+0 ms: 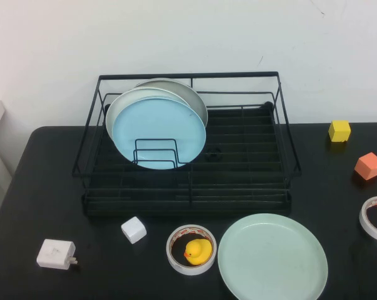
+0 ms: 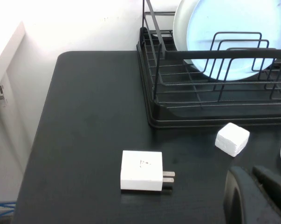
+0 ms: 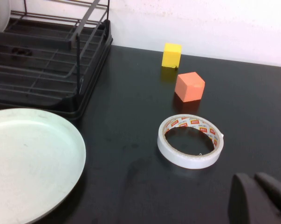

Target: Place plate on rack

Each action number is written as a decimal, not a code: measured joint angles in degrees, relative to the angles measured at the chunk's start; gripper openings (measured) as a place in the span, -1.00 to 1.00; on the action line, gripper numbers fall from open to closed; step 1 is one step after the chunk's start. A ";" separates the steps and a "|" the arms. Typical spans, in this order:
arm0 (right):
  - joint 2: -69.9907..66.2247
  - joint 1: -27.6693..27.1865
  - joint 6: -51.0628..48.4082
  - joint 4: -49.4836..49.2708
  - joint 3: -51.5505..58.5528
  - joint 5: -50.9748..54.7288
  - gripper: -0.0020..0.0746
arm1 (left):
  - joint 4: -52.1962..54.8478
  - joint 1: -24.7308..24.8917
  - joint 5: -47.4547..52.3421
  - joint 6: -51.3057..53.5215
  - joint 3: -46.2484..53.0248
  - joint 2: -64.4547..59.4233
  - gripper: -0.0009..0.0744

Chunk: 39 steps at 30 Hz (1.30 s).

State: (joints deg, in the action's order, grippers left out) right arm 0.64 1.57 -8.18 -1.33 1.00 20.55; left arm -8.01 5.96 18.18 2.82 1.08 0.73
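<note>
The pale mint-green plate (image 1: 272, 257) lies flat on the black table in front of the rack's right half; it also shows in the right wrist view (image 3: 28, 158). The black wire rack (image 1: 188, 201) stands at the middle back, also in the left wrist view (image 2: 201, 122) and the right wrist view (image 3: 42, 103). My left gripper (image 2: 250, 171) is shut and empty, high over the table's front left near a white cube. My right gripper (image 3: 253, 177) is shut and empty, at the front right near a tape roll, apart from the plate. Neither gripper shows in the high view.
A light blue plate (image 1: 160, 134) and two grey-white plates (image 1: 175, 87) stand in the rack's left half. On the table are a white cube (image 1: 134, 229), a white charger (image 1: 55, 254), a tape roll around a yellow duck (image 1: 199, 251), a yellow cube (image 1: 339, 130), an orange cube (image 1: 369, 165) and another tape roll (image 1: 376, 217).
</note>
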 joint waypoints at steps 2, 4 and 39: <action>0.00 0.00 0.00 0.00 0.00 0.00 -0.95 | 0.00 0.00 0.00 0.00 0.00 0.00 -0.98; 0.00 0.00 0.00 0.00 0.00 0.00 -0.95 | 0.00 0.00 0.00 0.00 0.00 0.00 -0.98; 0.00 0.00 0.00 0.00 0.00 0.00 -0.95 | -1.23 0.00 0.00 -9.04 0.00 0.00 -0.98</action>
State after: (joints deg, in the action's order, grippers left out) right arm 0.64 1.57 -8.18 -1.33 1.00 20.55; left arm -9.25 5.96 18.18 -6.22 1.08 0.73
